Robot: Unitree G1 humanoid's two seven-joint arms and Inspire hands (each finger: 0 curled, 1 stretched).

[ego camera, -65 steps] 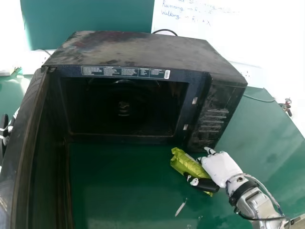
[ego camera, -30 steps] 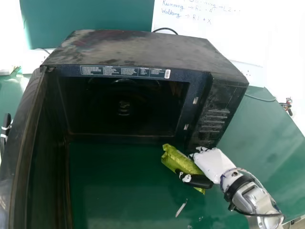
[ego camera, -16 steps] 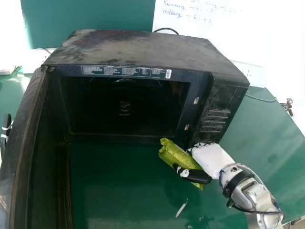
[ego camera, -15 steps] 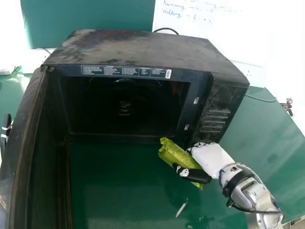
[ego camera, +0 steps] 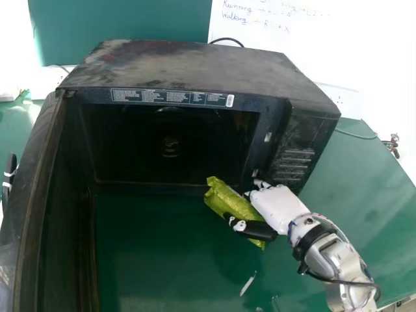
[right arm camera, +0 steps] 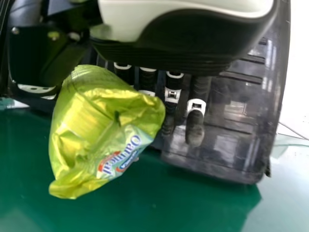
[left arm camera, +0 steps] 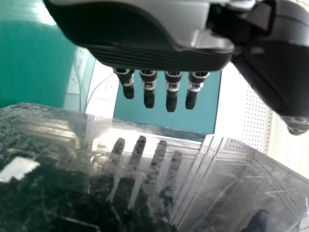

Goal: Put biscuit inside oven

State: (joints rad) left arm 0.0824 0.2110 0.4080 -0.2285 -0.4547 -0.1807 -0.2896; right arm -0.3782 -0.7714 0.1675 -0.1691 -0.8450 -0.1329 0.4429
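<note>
biscuit pack (ego camera: 234,205) is in the right hand (ego camera: 281,207), just in front of the oven (ego camera: 195,65), by the lower right corner of its opening. the step in hand looks to be the carry-in: the pack is held but has not gone through the opening. the thumb (ego camera: 255,229) lies along the side away from the oven, with the fingers (right arm camera: 195,130) on the side towards it, so the pack is pinched between them. whether it brushes the oven's sill i cannot tell.

the oven door (ego camera: 31,195) already stands open at the oven's left, so the next move should need no help there. it calls for lifting the pack over the sill, shifting it left, away from the control panel (ego camera: 296,162), and then pushing it well inside before letting go. the knuckles could catch the oven's right frame if the hand goes straight in.

the left hand (left arm camera: 140,29) is idle beside the door, its fingers straight and slightly spread.

the pack is a shiny yellow-green wrapper, longish and plump, creased all over, with a crimped end and blue and red lettering on a pale patch. it sits slantwise, its far end pointing towards the oven's opening. the foil would probably crumple under a harder squeeze.
</note>
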